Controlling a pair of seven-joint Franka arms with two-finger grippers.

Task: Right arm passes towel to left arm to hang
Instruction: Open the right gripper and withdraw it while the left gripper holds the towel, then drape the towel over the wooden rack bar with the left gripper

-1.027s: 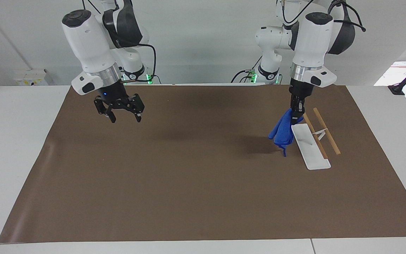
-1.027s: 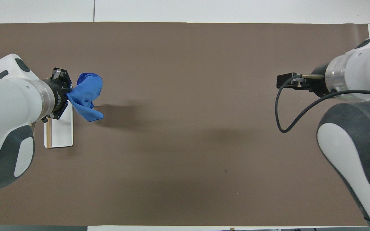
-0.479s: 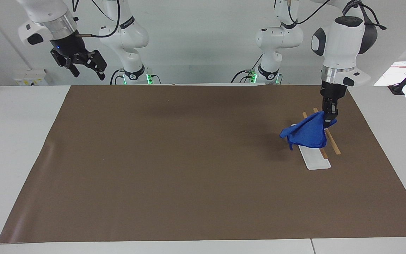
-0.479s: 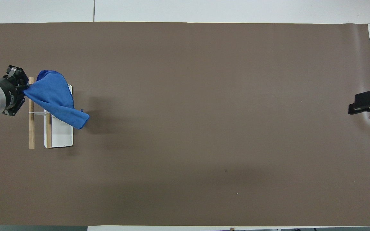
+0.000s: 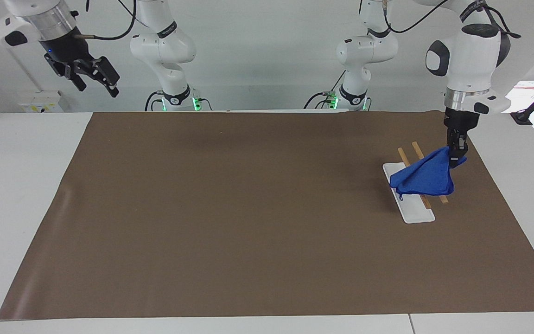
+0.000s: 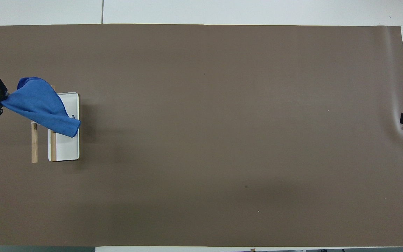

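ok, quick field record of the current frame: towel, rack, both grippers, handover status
towel: blue towel held by one corner, draped across both wooden bars
rack: white tray with two wooden bars, on the brown mat toward the left arm's end of the table
left gripper: left gripper shut on the towel's corner, well above the mat just outside the bars
right gripper: right gripper open, empty, raised high off the right arm's end of the mat, waiting
handover: done; towel is with the left arm
hang: towel laid over the bars, not yet released
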